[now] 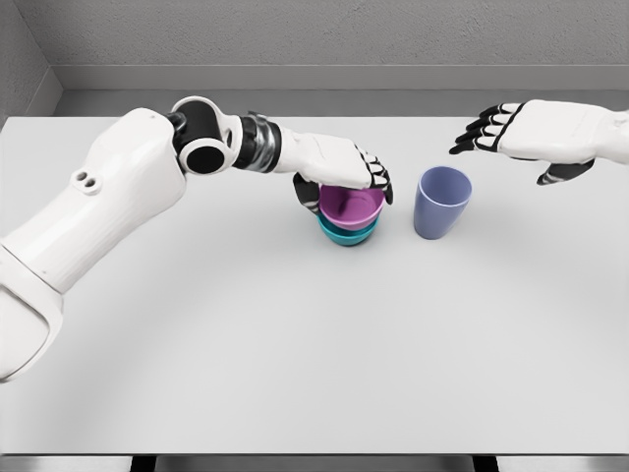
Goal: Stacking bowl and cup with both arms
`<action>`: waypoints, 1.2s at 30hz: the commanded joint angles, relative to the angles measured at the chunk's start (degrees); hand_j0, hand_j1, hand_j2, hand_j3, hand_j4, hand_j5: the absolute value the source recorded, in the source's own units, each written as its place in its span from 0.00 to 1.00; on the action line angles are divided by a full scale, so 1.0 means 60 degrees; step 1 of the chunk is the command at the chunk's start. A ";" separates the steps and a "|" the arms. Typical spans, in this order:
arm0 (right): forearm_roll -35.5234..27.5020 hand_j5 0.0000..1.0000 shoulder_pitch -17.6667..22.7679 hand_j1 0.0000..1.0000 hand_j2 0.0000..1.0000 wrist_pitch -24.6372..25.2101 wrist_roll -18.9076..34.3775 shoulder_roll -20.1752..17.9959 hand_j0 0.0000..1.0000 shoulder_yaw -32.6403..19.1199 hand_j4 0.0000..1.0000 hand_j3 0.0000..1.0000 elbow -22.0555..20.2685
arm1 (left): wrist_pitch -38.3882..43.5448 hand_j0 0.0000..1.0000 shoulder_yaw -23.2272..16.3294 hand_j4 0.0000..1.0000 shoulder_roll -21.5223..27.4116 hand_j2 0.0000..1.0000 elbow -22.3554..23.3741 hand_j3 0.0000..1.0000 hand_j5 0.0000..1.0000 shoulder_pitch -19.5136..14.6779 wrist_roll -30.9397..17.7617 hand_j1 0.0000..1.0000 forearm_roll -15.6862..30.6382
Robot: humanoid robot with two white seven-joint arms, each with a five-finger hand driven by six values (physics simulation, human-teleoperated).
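On the white table [295, 344], a purple bowl [350, 206] sits nested in a teal bowl [345, 234] near the centre. The left hand [339, 167] covers the purple bowl's far rim, fingers curled around it. A lavender cup [441, 201] stands upright just right of the bowls. The right hand [531, 133] hovers beyond the cup, fingers spread, holding nothing.

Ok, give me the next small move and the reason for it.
Probably open the left hand and lift it clear: the purple bowl already sits nested in the teal bowl. The right hand hovers open behind the blue cup, which stands untouched.
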 commanded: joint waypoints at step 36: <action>-0.0038 1.00 0.0015 1.00 1.00 0.0025 -0.0004 -0.0025 1.00 -0.0009 1.00 1.00 0.0000 | 0.0029 0.97 -0.0009 0.97 -0.0380 0.97 0.0335 0.97 0.97 -0.0015 0.0005 0.97 -0.0601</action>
